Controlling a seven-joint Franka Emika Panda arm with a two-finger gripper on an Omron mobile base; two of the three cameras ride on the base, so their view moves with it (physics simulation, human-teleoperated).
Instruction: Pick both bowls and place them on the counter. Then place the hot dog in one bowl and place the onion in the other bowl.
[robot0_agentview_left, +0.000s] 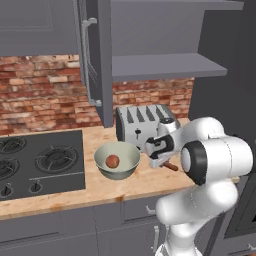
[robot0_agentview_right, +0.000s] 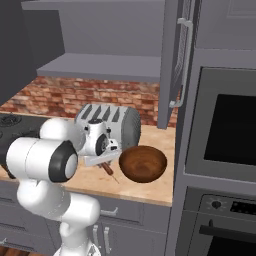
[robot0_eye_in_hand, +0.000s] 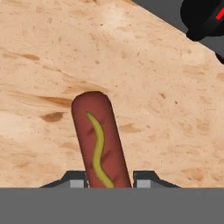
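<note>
At the bottom centre of the hand view, the gripper (robot0_eye_in_hand: 109, 180) has its two fingertips set on either side of the hot dog (robot0_eye_in_hand: 101, 144), a reddish-brown sausage with a yellow mustard squiggle; they look clamped on it. The sausage lies over the tan wood-grain counter (robot0_eye_in_hand: 144, 78).

In the left base view, the pale grey-green bowl (robot0_agentview_left: 117, 160) stands at centre frame on the counter with the onion (robot0_agentview_left: 112, 160) inside it. In the right base view, the dark reddish-brown bowl (robot0_agentview_right: 143, 163) sits right of centre. Behind both stands a silver toaster (robot0_agentview_left: 141, 121), near a brick wall (robot0_agentview_left: 35, 95).
</note>
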